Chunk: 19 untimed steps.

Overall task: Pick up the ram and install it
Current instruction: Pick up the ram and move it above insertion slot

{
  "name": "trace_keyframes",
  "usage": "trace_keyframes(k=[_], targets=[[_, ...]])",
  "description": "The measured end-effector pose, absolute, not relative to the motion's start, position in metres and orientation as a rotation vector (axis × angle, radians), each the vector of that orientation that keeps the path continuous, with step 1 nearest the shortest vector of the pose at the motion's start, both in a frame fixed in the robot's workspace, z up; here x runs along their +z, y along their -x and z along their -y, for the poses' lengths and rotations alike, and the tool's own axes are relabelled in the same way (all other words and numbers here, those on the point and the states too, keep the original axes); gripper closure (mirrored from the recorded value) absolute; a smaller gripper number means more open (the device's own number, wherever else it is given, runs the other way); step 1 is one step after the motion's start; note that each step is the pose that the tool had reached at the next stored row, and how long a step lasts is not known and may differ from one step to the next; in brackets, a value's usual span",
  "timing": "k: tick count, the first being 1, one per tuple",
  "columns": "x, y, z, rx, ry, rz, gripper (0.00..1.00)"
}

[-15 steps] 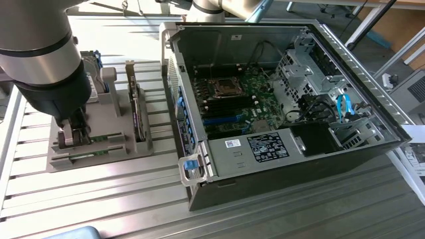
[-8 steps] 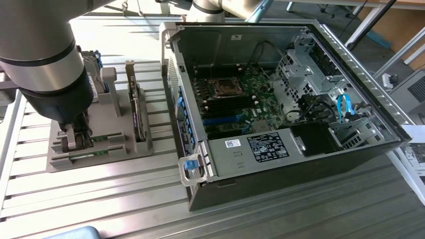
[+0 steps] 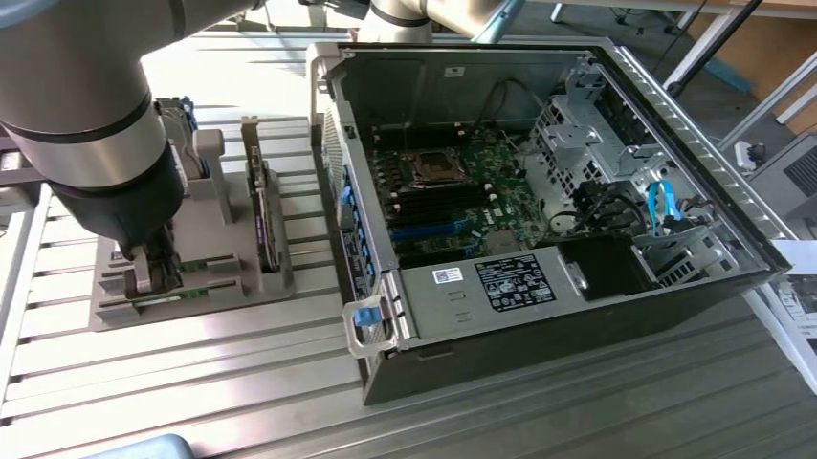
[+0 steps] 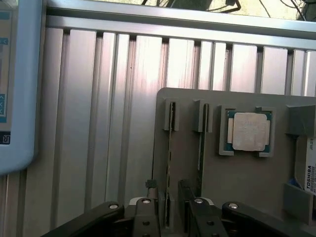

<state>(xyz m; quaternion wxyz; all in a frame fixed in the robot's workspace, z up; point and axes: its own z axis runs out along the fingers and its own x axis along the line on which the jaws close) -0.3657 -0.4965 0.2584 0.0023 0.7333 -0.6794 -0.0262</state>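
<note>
The claw [image 4: 168,203] is hanging wide astride the ram [image 4: 171,148], which is standing edgewise in the grey holder [image 4: 247,182] on the table [image 4: 89,123], so picking up and installing are both remaining.

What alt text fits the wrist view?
Open claw straddles the ram, a thin stick standing on edge in a grey holder. A second stick and a silver processor sit in the same holder, on a slatted metal table.
</note>
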Motion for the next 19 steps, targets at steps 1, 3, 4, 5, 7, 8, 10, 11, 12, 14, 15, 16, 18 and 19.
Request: trace_keyframes(k=[1, 3, 4, 5, 7, 8, 10, 11, 12, 14, 15, 16, 18, 19], targets=[[0.257, 0.366, 0.496, -0.082, -2.3, 2.131, 0.7], [0.255, 0.366, 0.496, -0.082, -2.3, 2.131, 0.7], [0.254, 0.366, 0.496, -0.082, -2.3, 2.131, 0.7], [0.253, 0.366, 0.496, -0.082, -2.3, 2.131, 0.7], [0.251, 0.366, 0.496, -0.082, -2.301, 2.131, 0.7], [0.25, 0.366, 0.496, -0.082, -2.3, 2.131, 0.7], [0.248, 0.366, 0.496, -0.082, -2.301, 2.131, 0.7], [0.247, 0.366, 0.496, -0.082, -2.3, 2.131, 0.7], [0.246, 0.366, 0.496, -0.082, -2.3, 2.131, 0.7], [0.244, 0.366, 0.496, -0.082, -2.301, 2.131, 0.7], [0.243, 0.366, 0.496, -0.082, -2.301, 2.131, 0.7], [0.243, 0.366, 0.496, -0.082, -2.3, 2.131, 0.7], [0.24, 0.366, 0.496, -0.082, -2.3, 2.131, 0.7], [0.239, 0.366, 0.496, -0.082, -2.3, 2.131, 0.7]])
